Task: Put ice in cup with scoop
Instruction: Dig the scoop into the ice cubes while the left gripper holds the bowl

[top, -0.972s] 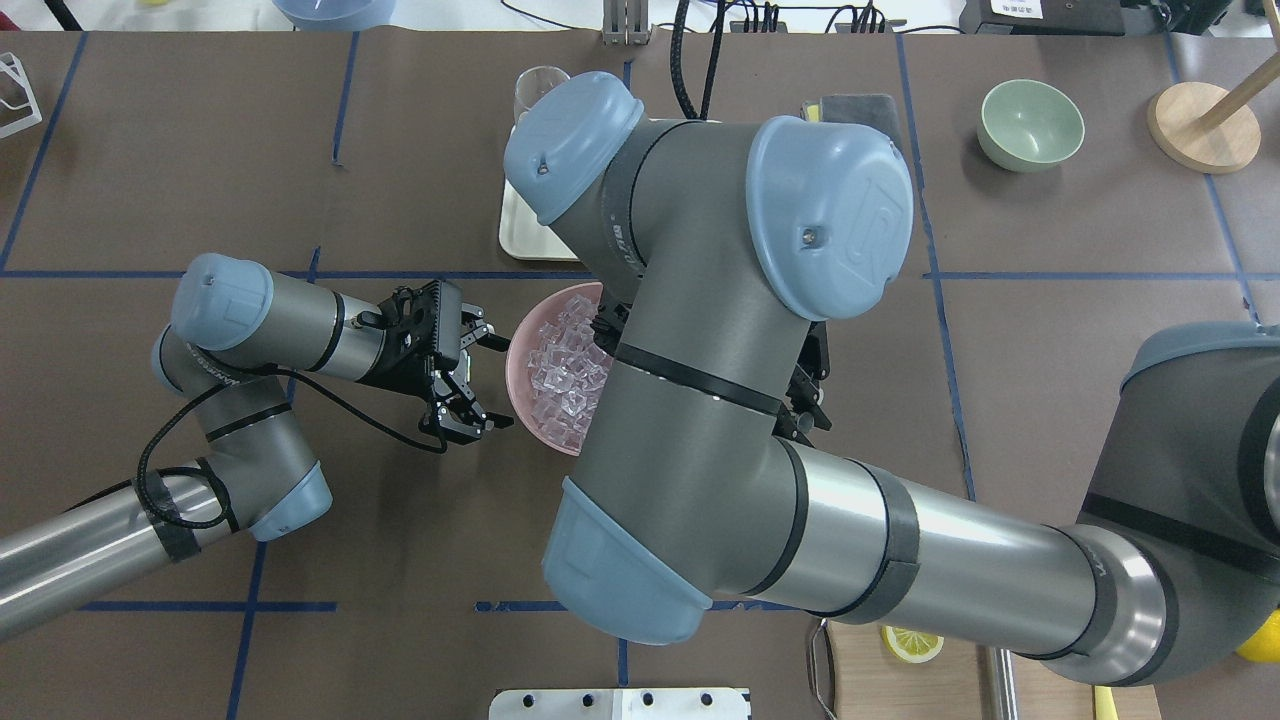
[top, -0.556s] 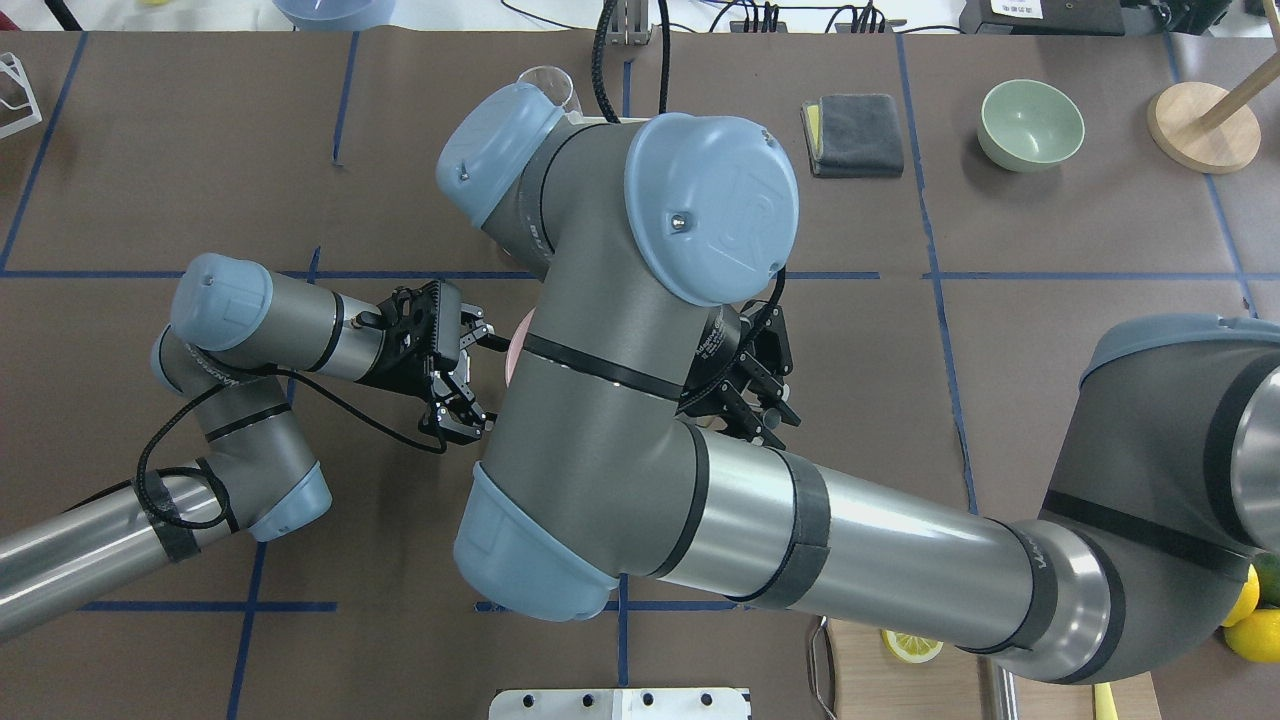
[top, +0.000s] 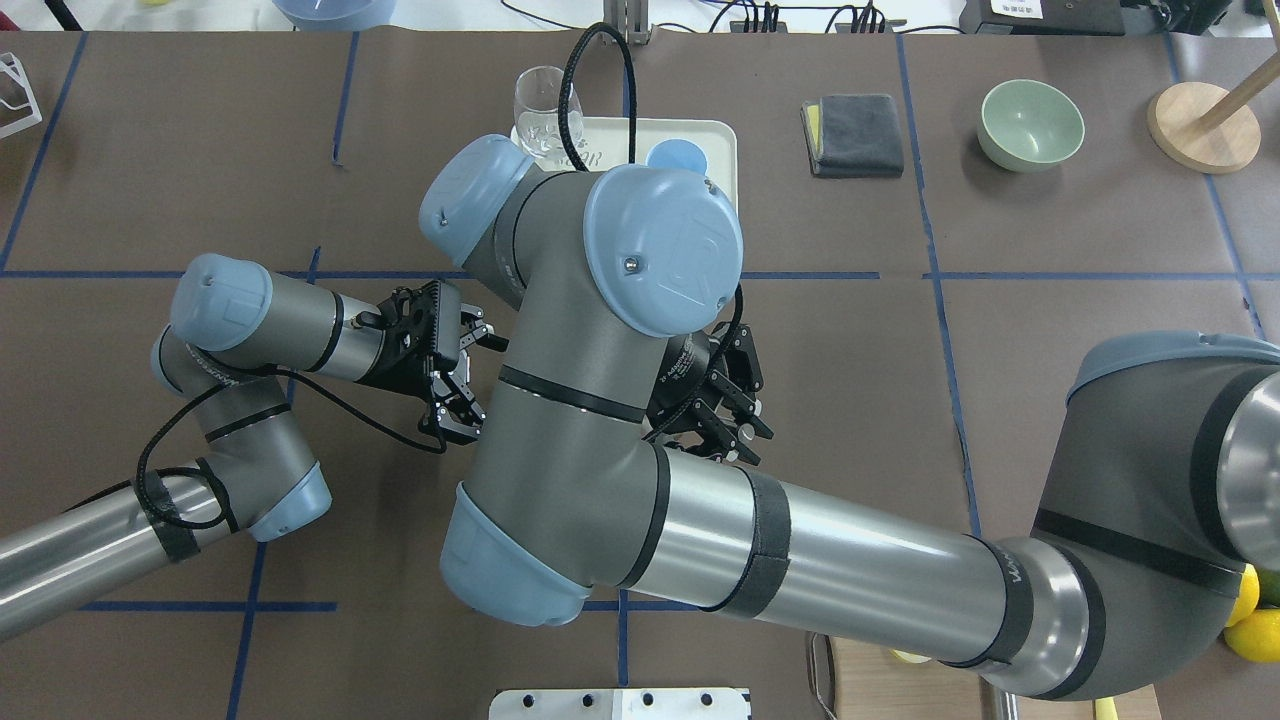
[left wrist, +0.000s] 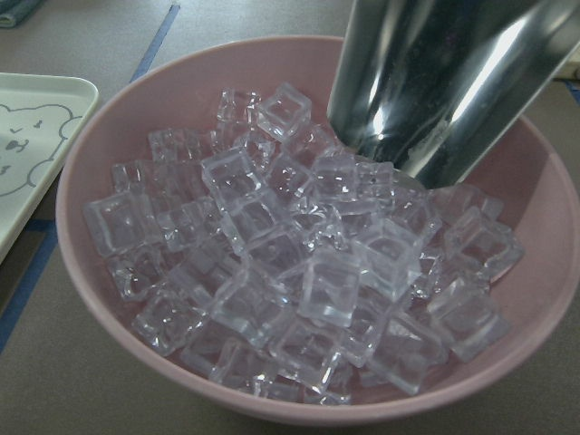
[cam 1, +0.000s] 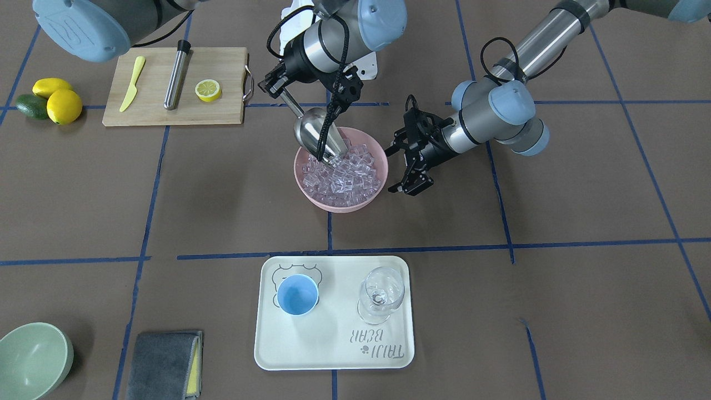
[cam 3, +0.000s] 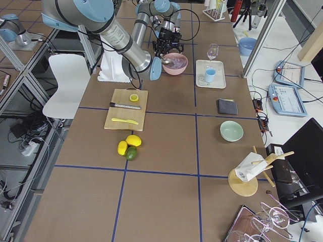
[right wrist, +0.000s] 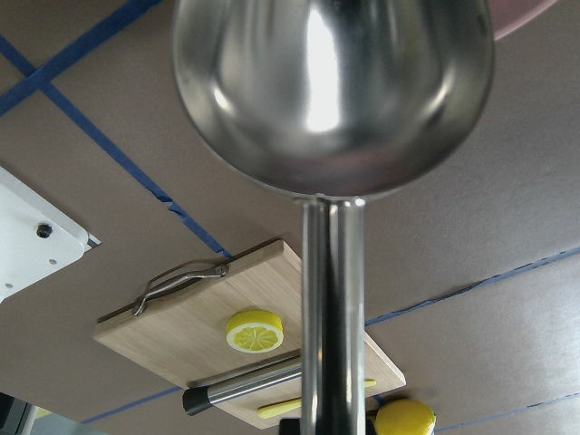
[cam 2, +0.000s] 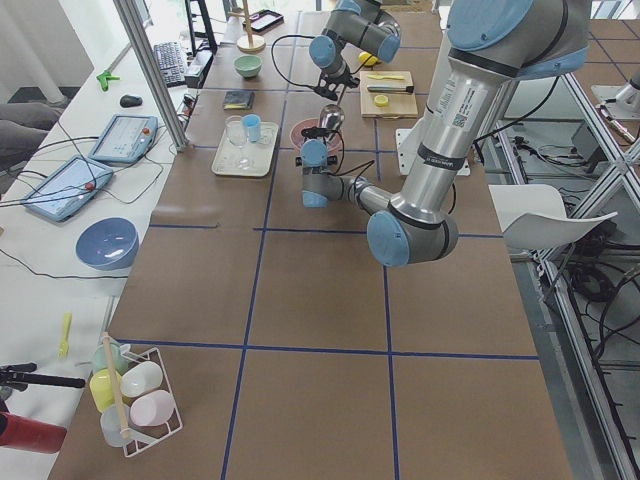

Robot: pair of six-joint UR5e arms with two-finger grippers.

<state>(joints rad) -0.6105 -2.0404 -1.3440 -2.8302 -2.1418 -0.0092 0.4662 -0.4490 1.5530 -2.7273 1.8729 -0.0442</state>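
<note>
The steel scoop point(cam 1: 315, 135) is tilted down with its tip in the ice point(cam 1: 343, 175) heaped in the pink bowl point(cam 1: 311, 194). My right gripper point(cam 1: 279, 91) is shut on the scoop's thin handle at the bowl's far side. The scoop's back fills the top middle of the right wrist view point(right wrist: 335, 82). The left wrist view shows the ice point(left wrist: 308, 272) and the scoop point(left wrist: 435, 82) resting on it. My left gripper point(cam 1: 404, 166) is open and empty, close beside the bowl. The light-blue cup point(cam 1: 298, 294) stands empty on the white tray point(cam 1: 333, 344), also in the overhead view point(top: 674, 157).
A clear stemmed glass point(cam 1: 380, 291) stands on the tray beside the cup. A cutting board point(cam 1: 222, 66) holds a yellow knife point(cam 1: 131, 83), a steel cylinder point(cam 1: 176, 72) and a lemon slice point(cam 1: 208, 89). A green bowl point(cam 1: 30, 358) and a grey cloth point(cam 1: 164, 364) lie at the near left.
My right arm has swung left in the overhead view, covering the pink bowl and uncovering the tray and cup. My left arm has not moved.
</note>
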